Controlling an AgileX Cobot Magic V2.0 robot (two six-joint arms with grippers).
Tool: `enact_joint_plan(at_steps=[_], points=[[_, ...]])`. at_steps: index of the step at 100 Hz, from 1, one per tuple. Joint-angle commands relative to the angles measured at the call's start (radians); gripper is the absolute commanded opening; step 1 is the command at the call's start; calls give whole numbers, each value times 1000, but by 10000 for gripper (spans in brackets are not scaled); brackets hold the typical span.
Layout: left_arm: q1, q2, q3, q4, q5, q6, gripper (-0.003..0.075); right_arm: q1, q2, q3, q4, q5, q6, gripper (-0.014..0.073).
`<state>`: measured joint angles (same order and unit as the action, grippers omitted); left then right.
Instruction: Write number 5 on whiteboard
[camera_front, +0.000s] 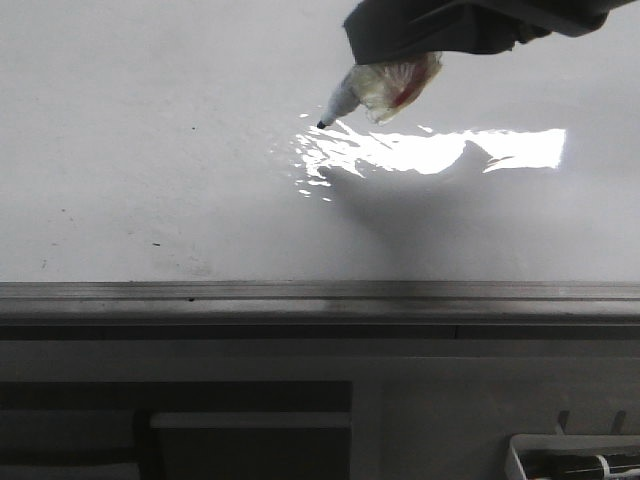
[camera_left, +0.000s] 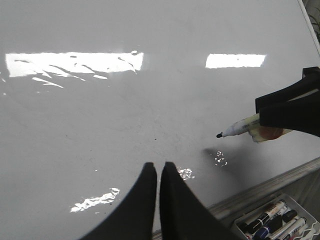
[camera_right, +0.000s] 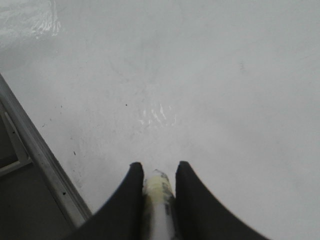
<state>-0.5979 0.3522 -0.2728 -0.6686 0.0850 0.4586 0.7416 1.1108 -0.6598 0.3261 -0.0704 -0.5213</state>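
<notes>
The whiteboard (camera_front: 150, 180) is a large glossy white board with a bright glare patch and a few tiny black specks. No number 5 shows on it; no marker line is visible. My right gripper (camera_front: 400, 60) is shut on a white marker (camera_front: 345, 100) wrapped in yellowish tape, black tip pointing down-left just in front of the board. The marker also shows in the left wrist view (camera_left: 240, 128) and between my right fingers (camera_right: 157, 187). My left gripper (camera_left: 158, 167) is shut and empty in front of the board near its bottom edge.
A grey aluminium rail (camera_front: 320, 292) runs along the board's bottom edge. A white tray (camera_left: 275, 222) with several spare markers sits in front of the rail at the right; its corner also shows in the front view (camera_front: 575, 460).
</notes>
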Motion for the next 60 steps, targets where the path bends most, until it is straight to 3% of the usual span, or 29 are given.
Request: enact_joint_plan(at_steps=[1,33,60], points=[[1,7,-27,-12,-64,-6,-20,-5,-13,-36,-14,-102,-2,-61],[1,7,-27,-12,-64,-6,-20,-68,-7,-36,-14,-104,-2,-61],[1,7,-27,-12,-64,-6,-20,-101,2,-36,-12,-17,-2,-61]])
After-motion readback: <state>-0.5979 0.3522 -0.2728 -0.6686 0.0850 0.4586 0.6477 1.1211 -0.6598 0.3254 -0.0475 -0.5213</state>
